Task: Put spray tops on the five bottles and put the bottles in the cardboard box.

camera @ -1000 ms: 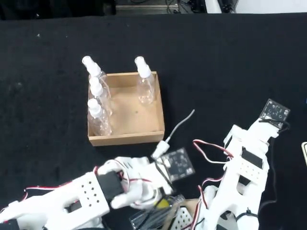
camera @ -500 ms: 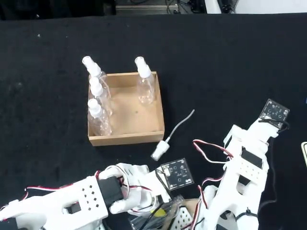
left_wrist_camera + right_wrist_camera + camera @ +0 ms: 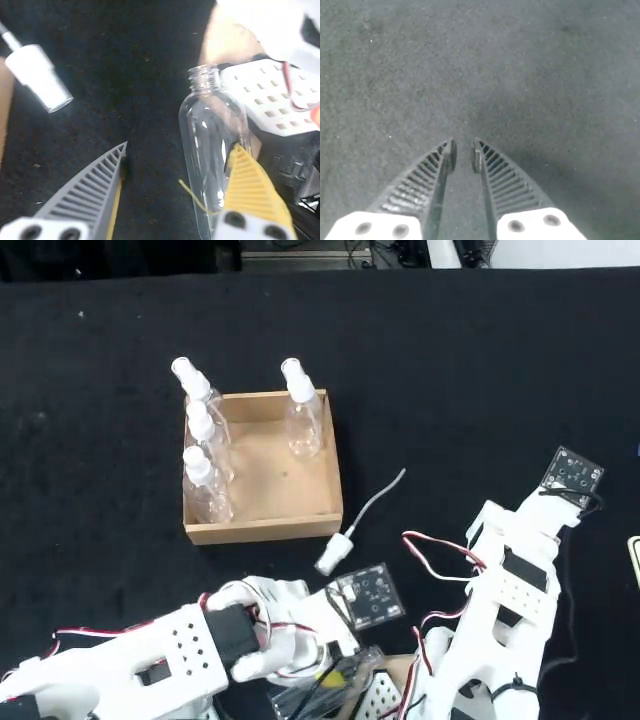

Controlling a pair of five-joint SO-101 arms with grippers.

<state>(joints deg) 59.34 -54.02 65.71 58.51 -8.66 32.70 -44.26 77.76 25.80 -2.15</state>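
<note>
Small print on the camera boards (image 3: 367, 597) above the wrists is too fine to make out. Four capped bottles (image 3: 207, 498) stand upright in the box (image 3: 262, 530), three along its left wall and one in the far right corner. The fifth bottle (image 3: 212, 145) is uncapped. It sits between the spread fingers of the left gripper (image 3: 181, 146), against the yellow finger and apart from the grey one. Its base is cut off at the picture's edge, and from above most of it shows beside the left gripper. A loose spray top (image 3: 335, 552) lies on the table (image 3: 480, 370) just beside the box's near right corner, its tube pointing away. In the left wrist view that tube is cut off. The right gripper (image 3: 463, 145) hangs over bare black cloth with its fingers almost together, a thin slit between them and nothing in it.
</note>
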